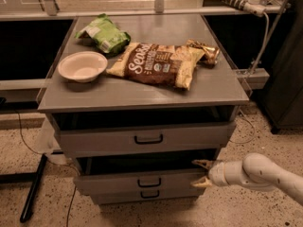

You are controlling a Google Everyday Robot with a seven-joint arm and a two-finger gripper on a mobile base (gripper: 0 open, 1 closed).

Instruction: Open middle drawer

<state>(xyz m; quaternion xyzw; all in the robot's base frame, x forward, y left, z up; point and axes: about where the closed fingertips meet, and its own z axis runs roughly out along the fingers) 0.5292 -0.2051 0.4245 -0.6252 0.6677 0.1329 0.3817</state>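
The middle drawer point(142, 182) sits second down in the grey cabinet point(142, 96), under the taller top drawer point(109, 141) and above the bottom drawer point(118, 196), whose front shows only as a thin strip. Its front is flat, matte grey, with a small black bar handle point(149, 182) at its centre. It stands out a little from the cabinet, with a dark slot of open space above its top edge. At the cabinet's right side, level with that drawer, the gripper point(202, 173) comes in on a smooth, rounded cream-coloured arm point(255, 173). Its two pointed tan fingers point(200, 163) are spread apart, one up in the dark slot and one lower by the drawer's right end, though whether they touch the front I cannot tell. On the cabinet's smooth flat top lie a shallow round white bowl point(82, 66) at the left, a crumpled glossy green bag point(104, 34) behind it, a big crinkled brown snack bag point(156, 64) in the middle and a small scrunched foil wrapper point(204, 51) at the right. Around the cabinet's foot the floor point(236, 212) is speckled stone
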